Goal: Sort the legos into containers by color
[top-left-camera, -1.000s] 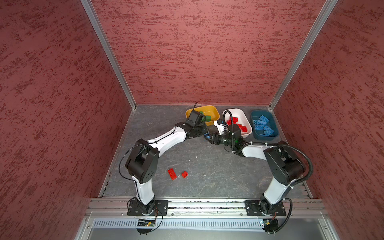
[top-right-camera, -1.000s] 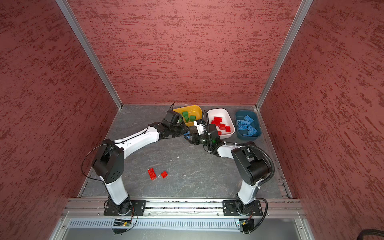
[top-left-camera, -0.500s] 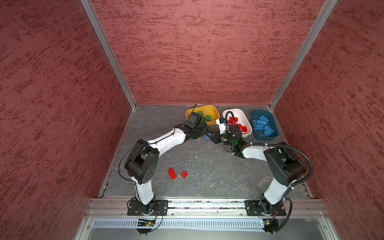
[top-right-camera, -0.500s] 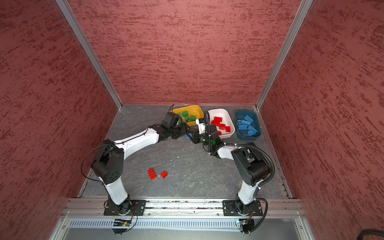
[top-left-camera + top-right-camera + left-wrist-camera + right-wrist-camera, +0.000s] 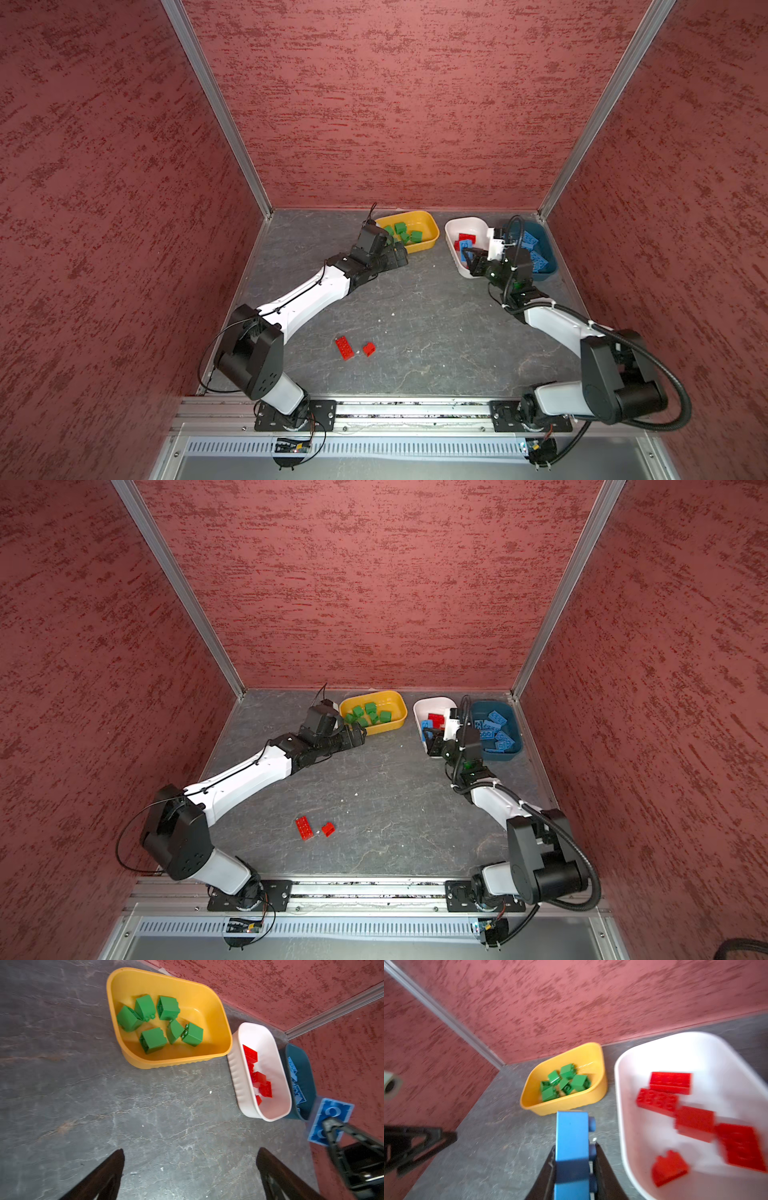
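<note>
My right gripper (image 5: 575, 1147) is shut on a blue lego (image 5: 572, 1136), held above the near end of the white container (image 5: 453, 245) and beside the teal container (image 5: 548, 266); the same blue lego (image 5: 332, 1113) shows in the left wrist view. My left gripper (image 5: 191, 1151) is open and empty over bare floor, just in front of the yellow container (image 5: 432, 232). Several green legos (image 5: 152, 1040) lie in the yellow container, several red legos (image 5: 693, 1122) in the white one, several blue legos (image 5: 496, 729) in the teal one. An oblong red lego (image 5: 344, 347) and a small red lego (image 5: 369, 349) lie on the floor.
The three containers stand in a row along the back wall, the teal one in the right corner. Red textured walls close in the grey floor (image 5: 415, 316) on three sides. A metal rail (image 5: 395, 409) with both arm bases runs along the front edge.
The two grippers were close together in front of the containers and are now apart. My right gripper has swung right with the blue lego. My left jaws have opened.
</note>
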Motion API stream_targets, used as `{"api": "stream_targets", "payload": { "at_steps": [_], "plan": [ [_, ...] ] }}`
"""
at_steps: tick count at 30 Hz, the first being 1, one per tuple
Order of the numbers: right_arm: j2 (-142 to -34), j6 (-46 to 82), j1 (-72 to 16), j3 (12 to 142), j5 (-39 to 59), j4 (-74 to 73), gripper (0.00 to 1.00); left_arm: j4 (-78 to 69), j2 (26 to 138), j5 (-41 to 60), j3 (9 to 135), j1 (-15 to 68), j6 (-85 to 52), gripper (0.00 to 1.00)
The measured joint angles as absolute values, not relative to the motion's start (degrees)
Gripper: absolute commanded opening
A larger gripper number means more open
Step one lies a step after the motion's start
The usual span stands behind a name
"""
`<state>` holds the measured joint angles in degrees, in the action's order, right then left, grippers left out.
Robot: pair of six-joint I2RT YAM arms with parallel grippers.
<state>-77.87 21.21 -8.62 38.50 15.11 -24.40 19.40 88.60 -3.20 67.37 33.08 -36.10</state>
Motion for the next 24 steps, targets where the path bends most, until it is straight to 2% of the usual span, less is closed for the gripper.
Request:
{"api": "stream_targets", "payload": {
  "at_steps": [5,11,18,24],
  "plan": [
    [-76.20,18.06,-0.01,40.36,11.18,-15.77,0.00,23.35,85.60,-3.60,61.25,33.12,-33.93,1.00],
    [-80.64,15.49,8.64,46.65,11.14,-7.62,0.00,30.41,82.81,-4.23,56.29,33.21,-34.30,0.99],
    [-91.18,11.60,12.34,55.83,10.74,-0.69,0.00,37.76,79.53,-5.93,53.74,35.35,-37.98,0.99],
    [-102.48,7.79,13.10,68.07,6.42,5.61,0.06,42.54,79.20,-5.58,53.39,37.78,-40.71,1.00]
  ]
}}
